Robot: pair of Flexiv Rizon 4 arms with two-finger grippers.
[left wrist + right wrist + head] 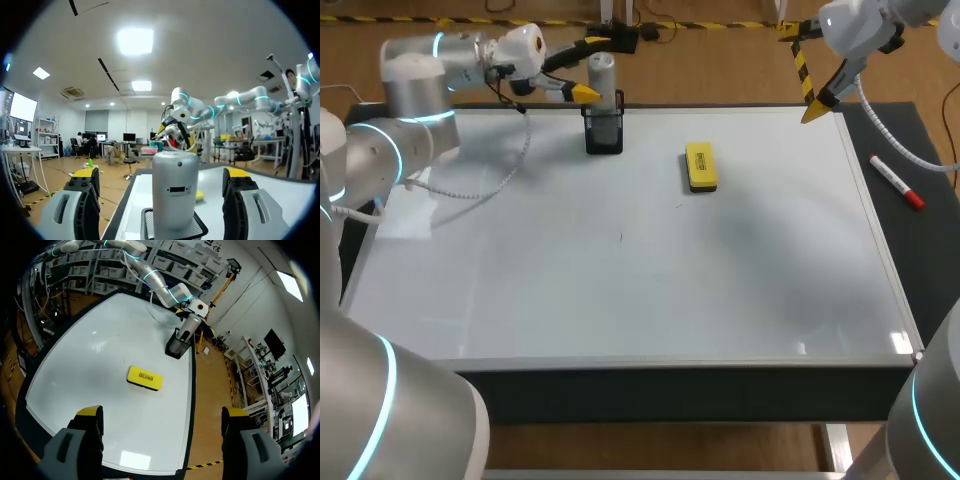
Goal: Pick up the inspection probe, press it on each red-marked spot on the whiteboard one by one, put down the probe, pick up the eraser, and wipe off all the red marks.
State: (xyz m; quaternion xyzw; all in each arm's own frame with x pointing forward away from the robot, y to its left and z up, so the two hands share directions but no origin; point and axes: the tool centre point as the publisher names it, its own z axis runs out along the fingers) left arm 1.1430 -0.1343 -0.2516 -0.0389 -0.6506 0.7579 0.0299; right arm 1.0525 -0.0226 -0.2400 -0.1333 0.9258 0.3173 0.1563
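- Left wrist view, risk: left end effector stands wide around the probe with a gap on both sides. If it closes off-centre, one finger likely lands first and tips the probe against the holder.
- Risk: the holder looks like light mesh. A lift that is not straight up could drag it along or topple it onto the whiteboard.
- Risk: the probe body is smooth metal, so a grip high on its rounded top may slip. This is a judgement only.
- Risk: I can make out no red marks on the whiteboard, only a couple of faint dark specks, so the press targets may be hard to find.
- Probe location: upright in the black holder at the whiteboard's far edge, left of the eraser and well apart from it.
- Probe vs left end effector: the probe is between the open fingers at upper-body height, touching neither. Nothing is held.
- Right end effector: wide, empty, above the whiteboard's far right corner and well apart from the probe. The eraser lies ahead of it, nearer than the probe.
- Marker lies on the bench, just right of the whiteboard and off the board.
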